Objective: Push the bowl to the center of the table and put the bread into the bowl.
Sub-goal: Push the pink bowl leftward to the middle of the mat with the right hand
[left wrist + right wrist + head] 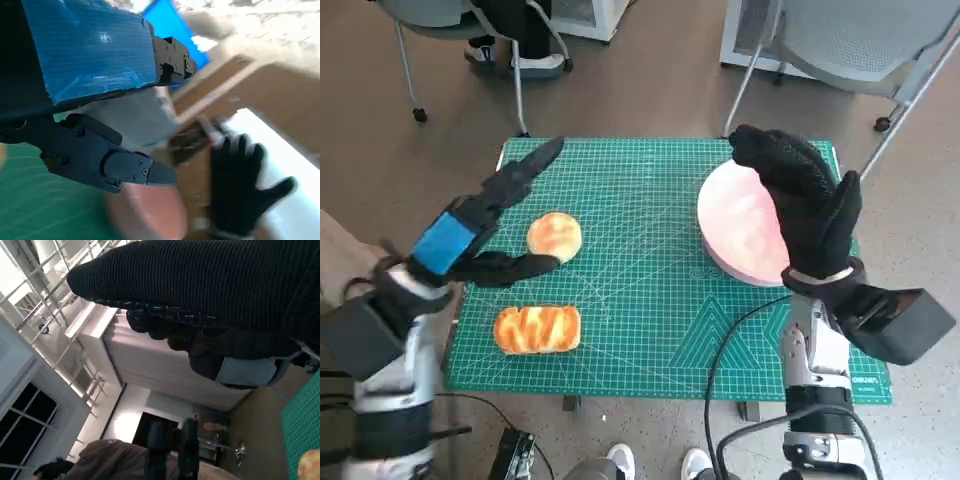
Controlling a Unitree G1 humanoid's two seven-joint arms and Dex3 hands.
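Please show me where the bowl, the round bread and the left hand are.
bowl [740, 235]: head view, pink inside.
round bread [554, 236]: head view, top crust.
left hand [470, 232]: head view, blue-taped back.

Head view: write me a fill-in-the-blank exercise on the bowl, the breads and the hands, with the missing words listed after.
1. The pink bowl sits on the mat's ____ side, as the robot sees it.
2. The gloved right hand is raised over the ____.
3. The round bread lies between the fingers of the ____ hand, which holds nothing.
4. The long bread lies ____ to the robot than the round one.

Missing words: right; bowl; left; nearer
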